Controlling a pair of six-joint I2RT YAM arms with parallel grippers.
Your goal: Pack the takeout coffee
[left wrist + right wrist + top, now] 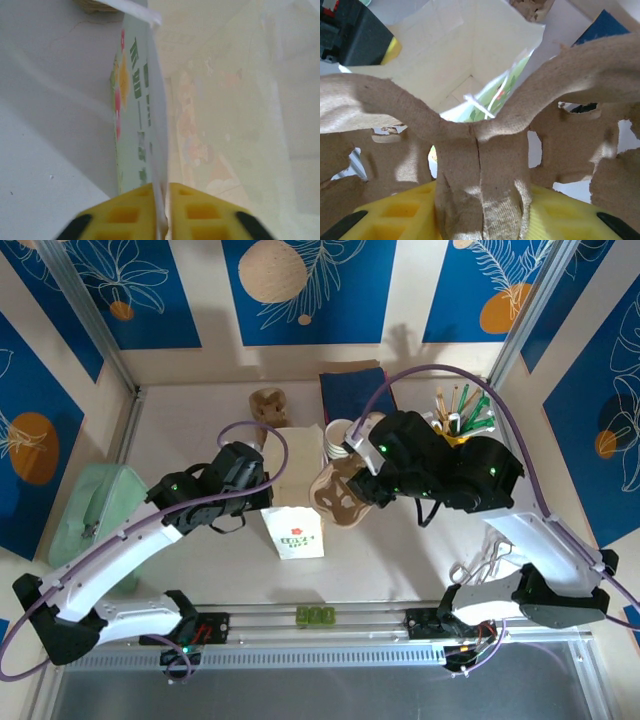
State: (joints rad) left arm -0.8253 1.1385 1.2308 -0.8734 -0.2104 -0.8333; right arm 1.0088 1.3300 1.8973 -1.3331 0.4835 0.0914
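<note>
Rough matt pulp-cardboard carrier (480, 165); smooth white paper bag (295, 525); matt yellow plastic fingers (125, 215) of left hand (161, 202).

white paper cup (338, 436), upright, open-topped, beside bag (296, 532), behind carrier (336, 502)

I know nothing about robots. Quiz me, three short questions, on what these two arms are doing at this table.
1. True or false: the right gripper is clamped on the cardboard cup carrier.
2. What is pinched by the left gripper? A) a white cup B) the wall of the paper bag C) a black lid
3. Fill in: the top of the paper bag is ____.

Key: 1 true; 2 B; 3 open.
</note>
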